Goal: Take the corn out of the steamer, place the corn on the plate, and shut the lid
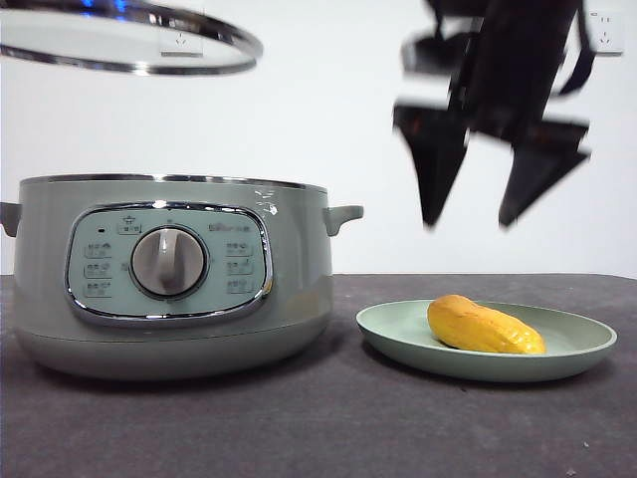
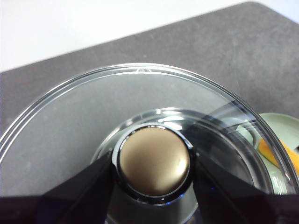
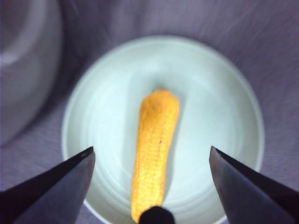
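Note:
The corn (image 1: 485, 327) lies on the pale green plate (image 1: 398, 334) at the right of the table. My right gripper (image 1: 476, 219) hangs open and empty above it; its wrist view shows the corn (image 3: 154, 149) on the plate (image 3: 219, 93) between the spread jaws. The sage-green steamer (image 1: 169, 274) stands at the left, uncovered. My left gripper (image 2: 154, 163) is shut on the knob (image 2: 154, 161) of the glass lid (image 2: 93, 107) and holds the lid (image 1: 129, 45) in the air above the steamer.
The dark grey table (image 1: 328, 418) runs across the foreground. The steamer's side handle (image 1: 343, 214) points toward the plate. A white wall is behind. The steamer's wall (image 3: 23, 70) shows beside the plate in the right wrist view.

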You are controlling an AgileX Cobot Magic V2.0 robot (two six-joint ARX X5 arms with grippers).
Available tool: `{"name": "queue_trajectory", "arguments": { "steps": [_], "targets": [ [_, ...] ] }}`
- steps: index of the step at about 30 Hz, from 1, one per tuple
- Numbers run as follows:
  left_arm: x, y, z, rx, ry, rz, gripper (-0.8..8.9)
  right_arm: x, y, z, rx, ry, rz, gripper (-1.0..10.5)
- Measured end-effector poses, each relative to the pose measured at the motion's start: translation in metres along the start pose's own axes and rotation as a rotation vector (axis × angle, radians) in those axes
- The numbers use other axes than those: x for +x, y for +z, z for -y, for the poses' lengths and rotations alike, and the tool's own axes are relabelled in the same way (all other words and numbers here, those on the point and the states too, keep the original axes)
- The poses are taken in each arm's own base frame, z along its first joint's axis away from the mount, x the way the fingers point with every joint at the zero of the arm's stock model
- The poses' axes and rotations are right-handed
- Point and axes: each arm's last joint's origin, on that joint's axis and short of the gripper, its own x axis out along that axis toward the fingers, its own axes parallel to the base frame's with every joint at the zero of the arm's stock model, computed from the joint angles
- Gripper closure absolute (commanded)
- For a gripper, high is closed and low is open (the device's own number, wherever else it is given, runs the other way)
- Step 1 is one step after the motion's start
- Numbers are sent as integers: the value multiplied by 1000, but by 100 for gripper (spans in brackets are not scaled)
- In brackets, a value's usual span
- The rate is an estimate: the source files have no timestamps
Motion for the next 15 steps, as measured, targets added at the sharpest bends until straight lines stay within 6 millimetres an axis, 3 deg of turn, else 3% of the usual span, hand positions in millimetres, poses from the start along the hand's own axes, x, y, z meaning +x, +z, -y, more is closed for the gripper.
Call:
{"name": "queue_trajectory", "arguments": {
  "steps": [9, 15],
  "targets": [
    [48, -6, 4, -11, -69, -99, 822, -72, -13, 11, 28, 8, 184, 537],
    [84, -14, 7, -31, -98, -167, 822, -103, -27, 22, 59, -7, 237, 537]
  ]
}}
